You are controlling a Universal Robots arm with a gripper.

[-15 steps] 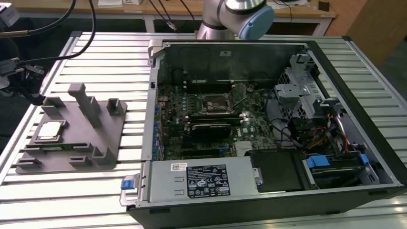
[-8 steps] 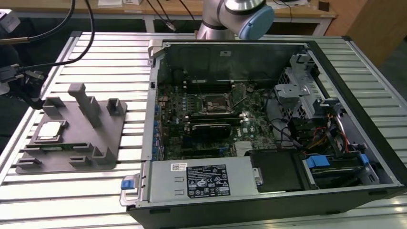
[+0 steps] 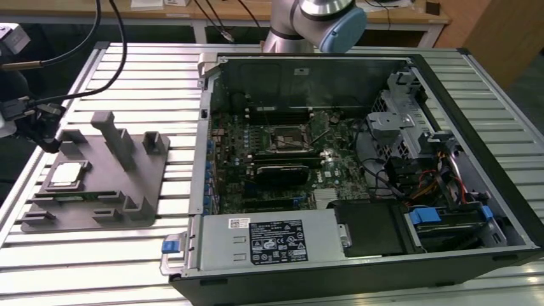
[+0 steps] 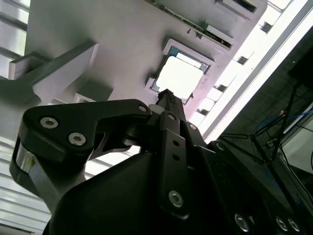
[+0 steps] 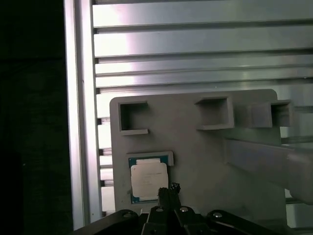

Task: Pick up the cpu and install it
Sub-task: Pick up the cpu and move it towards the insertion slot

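- The gripper (image 5: pixel 168 188) is seen in both wrist views with its jaws drawn close together and nothing held between them. Its dark tip is poised well above the cpu, and no contact is made.
- The cpu (image 5: pixel 149 178) is found lying flat in a shallow square recess, not yet lifted. A pale, smooth metal lid is shown, framed by a thin green-blue rim of board.
- The recess belongs to the fixture (image 3: pixel 127 191), a slab of matt grey plastic moulded with square pockets and upright posts. The pocket is judged to keep the chip from sliding and to hold it at a known angle. In the exterior view this slab is placed at the lower left of the frame.
- Everything is carried on the table (image 3: pixel 127 76), made of bright ribbed aluminium slats.
- Farther off, toward the exterior view's right, the computer case (image 3: pixel 510 127) is laid on its side with the panel off, so that the green board is turned upward. The socket (image 3: pixel 289 137), a dark square frame, is exposed there, well apart from the chip.
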